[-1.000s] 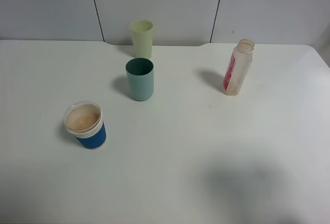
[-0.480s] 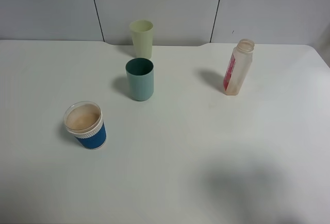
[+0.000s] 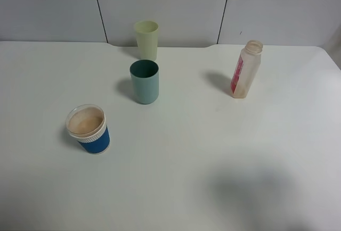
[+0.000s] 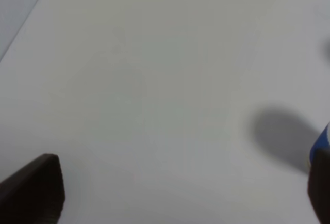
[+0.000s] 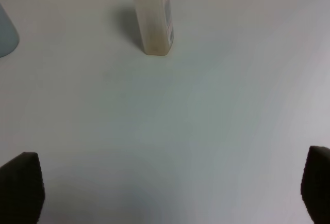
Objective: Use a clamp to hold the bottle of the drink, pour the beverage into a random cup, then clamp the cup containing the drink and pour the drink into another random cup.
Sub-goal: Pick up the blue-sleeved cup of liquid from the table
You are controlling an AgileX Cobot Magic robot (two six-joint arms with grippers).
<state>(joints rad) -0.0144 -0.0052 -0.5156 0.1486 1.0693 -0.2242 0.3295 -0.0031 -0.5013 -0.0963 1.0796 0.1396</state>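
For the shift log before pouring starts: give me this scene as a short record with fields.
bottle: translucent peach plastic bottle, red label, upright, uncapped, right rear
cup: short blue-and-white ribbed cup, tan inside, front left
tumblers: smooth teal tumbler centre; pale yellow-green tumbler behind it
hands: left hand open, empty; right hand open, empty

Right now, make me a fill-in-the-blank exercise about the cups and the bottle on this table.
The drink bottle has no ____ on its neck.
By height, the blue-and-white cup is the ____ of the three cups.
The teal tumbler and the pale yellow-green tumbler behind it both stand ____.
The left gripper and the right gripper both have jaws ____.
Missing words: cap, shortest, upright, open.
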